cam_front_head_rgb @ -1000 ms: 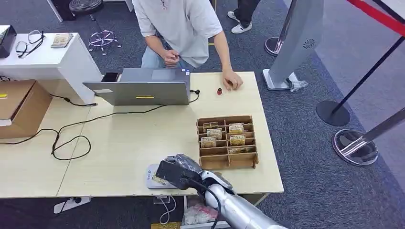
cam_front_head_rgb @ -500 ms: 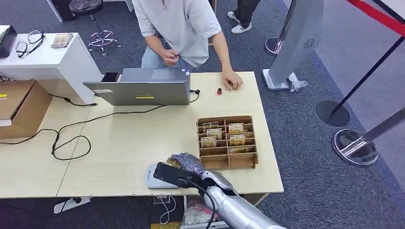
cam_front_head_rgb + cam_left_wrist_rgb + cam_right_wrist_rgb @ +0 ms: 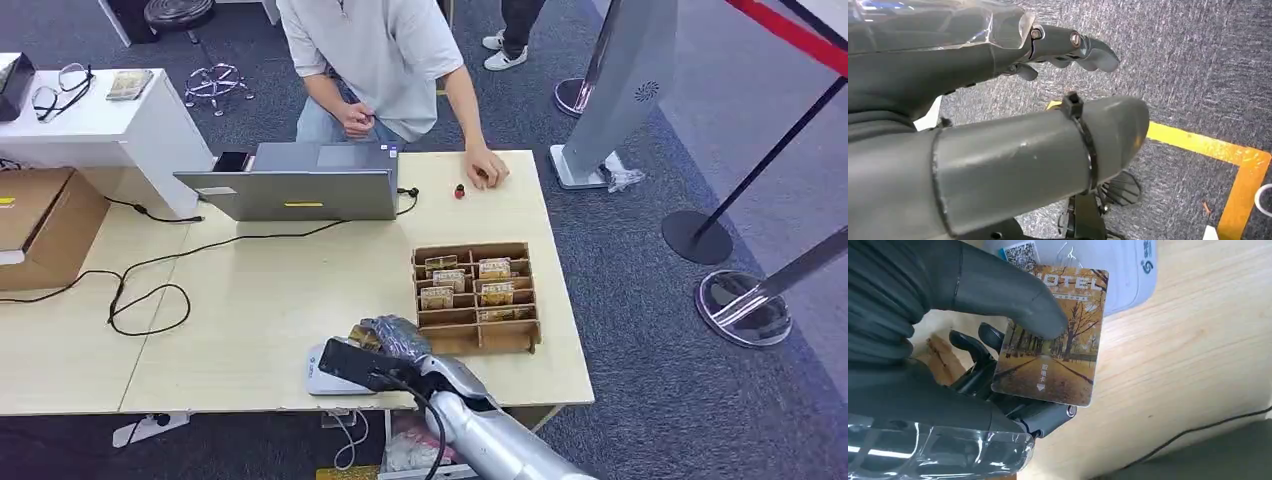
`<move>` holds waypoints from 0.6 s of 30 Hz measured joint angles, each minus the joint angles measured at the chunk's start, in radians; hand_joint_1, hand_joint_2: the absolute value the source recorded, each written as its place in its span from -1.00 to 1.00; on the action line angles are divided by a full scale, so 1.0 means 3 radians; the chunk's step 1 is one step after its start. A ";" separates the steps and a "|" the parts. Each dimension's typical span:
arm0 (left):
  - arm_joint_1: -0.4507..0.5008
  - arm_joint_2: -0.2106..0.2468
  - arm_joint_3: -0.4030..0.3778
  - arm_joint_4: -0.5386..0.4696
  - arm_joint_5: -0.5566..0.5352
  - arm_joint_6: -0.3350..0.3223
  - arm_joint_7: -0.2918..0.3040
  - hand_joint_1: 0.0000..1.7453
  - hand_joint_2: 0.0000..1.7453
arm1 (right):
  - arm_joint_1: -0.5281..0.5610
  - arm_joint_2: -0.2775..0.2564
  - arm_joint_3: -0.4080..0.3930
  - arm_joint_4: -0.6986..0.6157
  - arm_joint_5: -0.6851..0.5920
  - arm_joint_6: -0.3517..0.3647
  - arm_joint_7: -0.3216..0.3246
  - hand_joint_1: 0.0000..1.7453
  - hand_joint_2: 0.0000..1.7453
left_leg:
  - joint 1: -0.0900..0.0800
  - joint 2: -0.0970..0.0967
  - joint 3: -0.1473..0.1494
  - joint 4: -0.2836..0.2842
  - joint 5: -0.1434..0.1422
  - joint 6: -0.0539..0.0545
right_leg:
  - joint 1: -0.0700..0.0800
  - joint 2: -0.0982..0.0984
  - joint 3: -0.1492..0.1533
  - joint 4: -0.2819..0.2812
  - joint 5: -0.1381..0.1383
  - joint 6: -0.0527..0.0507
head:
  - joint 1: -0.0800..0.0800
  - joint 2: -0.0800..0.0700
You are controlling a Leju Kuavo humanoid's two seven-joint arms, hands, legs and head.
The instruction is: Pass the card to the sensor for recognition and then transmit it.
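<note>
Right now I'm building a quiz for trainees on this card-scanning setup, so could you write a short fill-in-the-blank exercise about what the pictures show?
1. The card is held by the robot's ____ hand.
2. The held card is printed with the word ____ along one edge.
3. The hand holds the card above the white ____ near the table's front edge.
4. More cards stand in a ____ organizer beside the hand.

Missing words: right; HOTEL; sensor; wooden

A light wooden table (image 3: 260, 310) fills the frame's middle. On it lie a laptop (image 3: 300, 192), black cable (image 3: 150, 290), wooden card rack (image 3: 476, 296), cardboard box (image 3: 40, 225) and white sensor (image 3: 322, 375).
</note>
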 joint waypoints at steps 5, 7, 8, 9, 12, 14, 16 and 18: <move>-0.0005 0.0000 -0.0010 0.0000 -0.0025 -0.0014 0.0000 -1.00 -1.00 | 0.0018 0.0005 0.0000 -0.0015 0.0063 0.0009 0.0030 1.00 1.00 | 0.0000 0.0000 0.0000 0.0000 0.0000 0.0000 | 0.0000 0.0000 0.0000 0.0000 0.0000 0.0000 | 0.0000 0.0000; -0.0008 0.0000 -0.0018 0.0000 -0.0031 -0.0014 0.0001 -1.00 -1.00 | 0.0020 0.0013 0.0000 -0.0013 0.0069 0.0020 0.0029 1.00 1.00 | 0.0000 0.0000 0.0000 0.0000 0.0000 0.0000 | 0.0000 0.0000 0.0000 0.0000 0.0000 0.0000 | 0.0000 0.0000; -0.0011 0.0000 -0.0023 0.0000 -0.0033 -0.0013 0.0008 -1.00 -1.00 | 0.0019 0.0023 0.0000 -0.0009 0.0071 0.0033 0.0027 1.00 1.00 | 0.0000 0.0000 0.0000 0.0000 0.0000 0.0000 | 0.0000 0.0000 0.0000 0.0000 0.0000 0.0000 | 0.0000 0.0000; -0.0015 0.0000 -0.0024 0.0000 -0.0033 -0.0011 0.0015 -1.00 -1.00 | 0.0018 0.0033 0.0000 -0.0001 0.0079 0.0051 0.0015 1.00 1.00 | 0.0000 0.0000 0.0000 0.0000 0.0000 0.0000 | 0.0000 0.0000 0.0000 0.0000 0.0000 0.0000 | 0.0001 0.0000; -0.0019 0.0000 -0.0025 0.0000 -0.0033 -0.0009 0.0025 -1.00 -1.00 | 0.0016 0.0060 0.0000 0.0024 0.0098 0.0060 -0.0011 1.00 1.00 | 0.0000 0.0000 0.0000 0.0000 0.0000 0.0000 | 0.0000 0.0000 0.0000 0.0000 0.0000 0.0000 | 0.0000 0.0000; -0.0020 0.0000 -0.0025 0.0000 -0.0033 -0.0009 0.0029 -1.00 -1.00 | 0.0016 0.0076 0.0000 0.0038 0.0100 0.0067 -0.0018 1.00 1.00 | 0.0000 0.0000 0.0000 0.0000 0.0000 0.0000 | 0.0000 0.0000 0.0000 0.0000 0.0000 0.0000 | 0.0001 0.0000; -0.0020 0.0000 -0.0025 0.0000 -0.0033 -0.0009 0.0031 -1.00 -1.00 | 0.0015 0.0094 0.0000 0.0056 0.0108 0.0072 -0.0024 1.00 1.00 | 0.0000 0.0000 0.0000 0.0000 0.0000 0.0000 | 0.0000 0.0000 0.0000 0.0000 0.0000 0.0000 | 0.0001 0.0000; -0.0021 0.0000 -0.0025 0.0000 -0.0033 -0.0009 0.0031 -1.00 -1.00 | 0.0012 0.0120 0.0000 0.0079 0.0113 0.0087 -0.0031 1.00 1.00 | 0.0000 0.0000 0.0000 0.0000 0.0000 0.0000 | 0.0000 0.0000 0.0000 0.0000 0.0000 0.0000 | 0.0001 0.0000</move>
